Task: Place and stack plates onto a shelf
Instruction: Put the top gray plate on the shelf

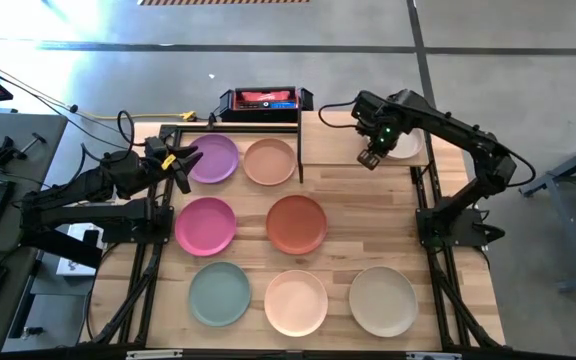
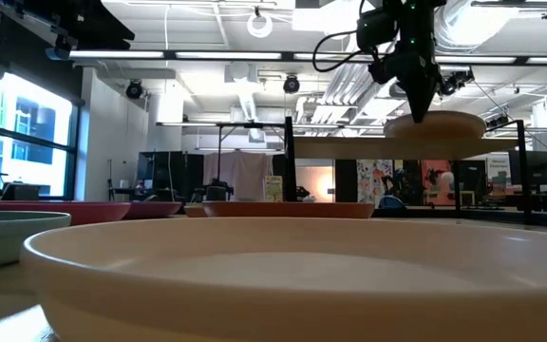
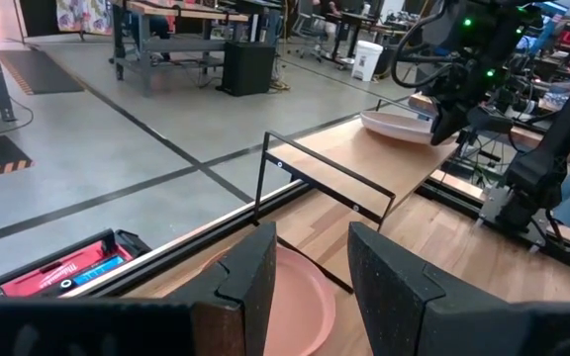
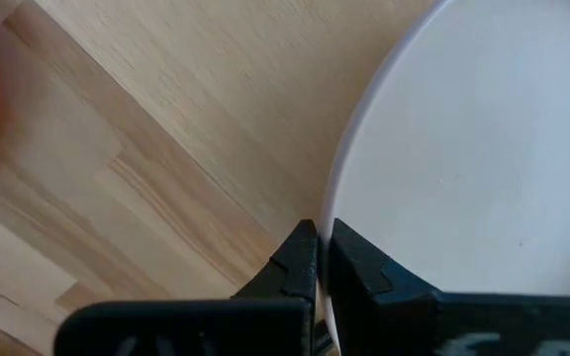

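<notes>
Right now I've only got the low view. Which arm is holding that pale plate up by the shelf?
Observer: The right arm. Its wrist view shows the right gripper shut on the rim of the pale plate.
Operator: Where's the other arm?
Observer: From above, the left gripper is open at the left edge of the purple plate, at the table's far left.
Operator: Anything else on the shelf?
Observer: From above, the shelf shows only the pale plate, at its right end.
</notes>
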